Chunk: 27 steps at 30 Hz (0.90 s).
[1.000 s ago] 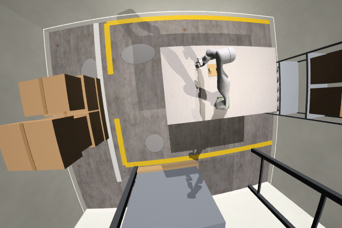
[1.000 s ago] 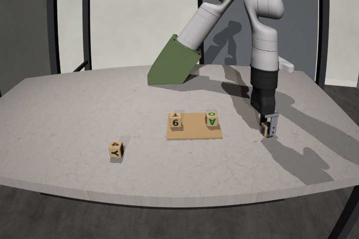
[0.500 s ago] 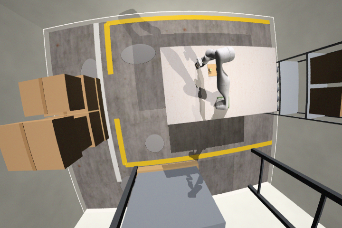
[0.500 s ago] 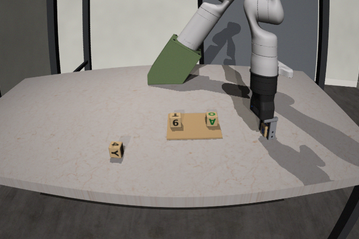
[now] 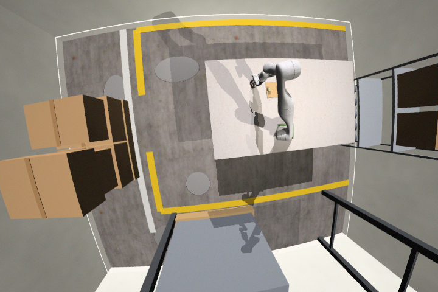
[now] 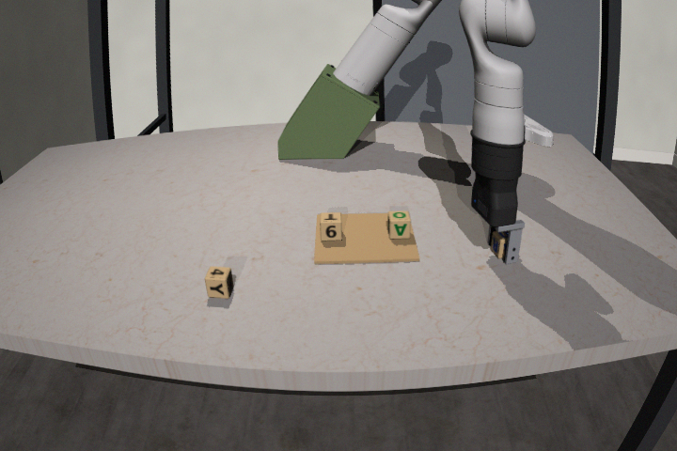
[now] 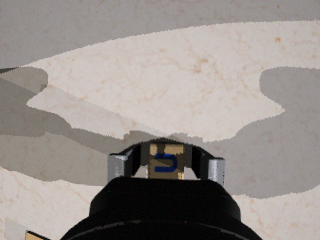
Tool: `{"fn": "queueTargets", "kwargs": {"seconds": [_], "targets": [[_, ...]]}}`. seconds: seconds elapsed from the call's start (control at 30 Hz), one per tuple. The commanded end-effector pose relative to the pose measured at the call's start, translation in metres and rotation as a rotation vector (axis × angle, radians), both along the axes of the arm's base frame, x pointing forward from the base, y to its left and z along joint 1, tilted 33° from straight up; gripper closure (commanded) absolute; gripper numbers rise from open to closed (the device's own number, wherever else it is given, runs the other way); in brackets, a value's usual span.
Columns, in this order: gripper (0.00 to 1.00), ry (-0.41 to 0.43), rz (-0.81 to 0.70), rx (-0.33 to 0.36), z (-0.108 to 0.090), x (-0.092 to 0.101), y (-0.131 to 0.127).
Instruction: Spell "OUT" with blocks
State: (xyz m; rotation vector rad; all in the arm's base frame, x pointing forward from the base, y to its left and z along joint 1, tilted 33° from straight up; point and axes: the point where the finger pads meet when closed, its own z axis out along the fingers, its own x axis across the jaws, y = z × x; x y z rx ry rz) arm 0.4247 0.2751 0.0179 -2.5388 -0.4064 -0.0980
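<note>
While my gripper (image 6: 504,248) stands fully open, holding nothing, the U block (image 7: 166,160) sits squarely between its fingers, beside the mat (image 6: 366,247).

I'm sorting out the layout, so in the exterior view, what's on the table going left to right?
Block showing 4 and Y → block with 6 → mat → block with O and A → open pincer straddling a block.

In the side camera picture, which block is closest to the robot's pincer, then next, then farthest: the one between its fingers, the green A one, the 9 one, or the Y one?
From the pincer, which is open:
1. Block between its fingers, off the mat.
2. Green A block, at the mat's near end.
3. 9 block, at the mat's far end.
4. Y block, alone on the table.
</note>
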Motion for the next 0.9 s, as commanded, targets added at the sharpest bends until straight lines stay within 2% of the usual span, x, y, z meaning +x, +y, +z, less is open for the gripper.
{"fn": "queueTargets", "kwargs": {"seconds": [0.0,0.5,0.53,0.87], "targets": [[0.00,-0.002,-0.001,0.000,0.0006,0.0008,-0.0004],[0.00,-0.002,-0.001,0.000,0.0006,0.0008,-0.0004],[0.13,-0.002,-0.001,0.000,0.0006,0.0008,-0.0004],[0.13,-0.002,-0.001,0.000,0.0006,0.0008,-0.0004]]}}
